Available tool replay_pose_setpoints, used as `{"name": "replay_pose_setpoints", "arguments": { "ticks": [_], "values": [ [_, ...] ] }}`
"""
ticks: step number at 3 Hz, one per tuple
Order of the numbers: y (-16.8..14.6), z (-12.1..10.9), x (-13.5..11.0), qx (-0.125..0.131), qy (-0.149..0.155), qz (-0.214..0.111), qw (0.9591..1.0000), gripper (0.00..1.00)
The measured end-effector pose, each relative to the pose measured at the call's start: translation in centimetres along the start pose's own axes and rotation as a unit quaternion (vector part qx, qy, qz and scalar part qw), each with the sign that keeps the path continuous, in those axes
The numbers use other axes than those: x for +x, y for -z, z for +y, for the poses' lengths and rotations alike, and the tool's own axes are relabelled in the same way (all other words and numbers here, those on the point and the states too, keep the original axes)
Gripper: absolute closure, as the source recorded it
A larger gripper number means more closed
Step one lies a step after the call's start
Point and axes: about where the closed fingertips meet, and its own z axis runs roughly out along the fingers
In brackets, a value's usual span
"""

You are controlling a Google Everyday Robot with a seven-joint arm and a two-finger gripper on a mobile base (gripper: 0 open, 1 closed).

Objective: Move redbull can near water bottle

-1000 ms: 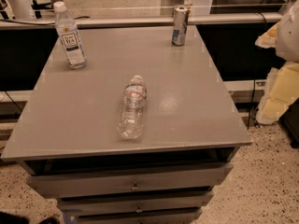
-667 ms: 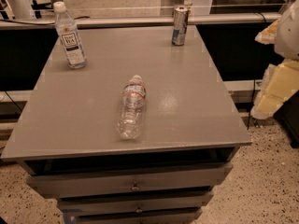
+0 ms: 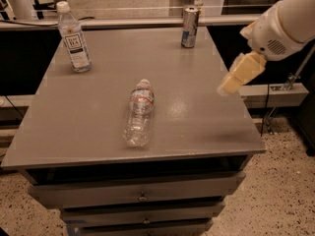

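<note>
The redbull can (image 3: 189, 27) stands upright at the far edge of the grey table (image 3: 98, 117), right of centre. The water bottle (image 3: 138, 113), clear and ribbed with a red-and-blue band near its neck, lies on its side in the middle of the table, neck pointing away. My gripper (image 3: 234, 78) hangs over the table's right side, on a white arm coming in from the upper right. It is well in front of and to the right of the can, and holds nothing that I can see.
A white-capped bottle (image 3: 74, 38) with a large white-and-dark label stands upright at the far left of the table. Drawers (image 3: 142, 196) sit under the tabletop. A low rail and speckled floor lie to the right.
My arm and gripper have swung in from the right edge of view, moving left over the table's right side. The can and both bottles have not moved.
</note>
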Motion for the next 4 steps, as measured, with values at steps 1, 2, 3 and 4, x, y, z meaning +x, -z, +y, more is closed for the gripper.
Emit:
{"name": "replay_pose_setpoints", "arguments": {
  "ticks": [1,2,3,4],
  "values": [
    [-4.7,-3.9,-3.0,0.023,-0.042,-0.071,0.9963,0.00],
    [-9.7,-7.2,-5.4,0.038,-0.086,-0.145,0.9850,0.00],
    [-10.3,-8.2,-5.6,0.051,-0.091,-0.156,0.9822,0.00],
    [-10.4,-8.3,-5.7,0.053,-0.098,-0.159,0.9810,0.00]
  ]
}}
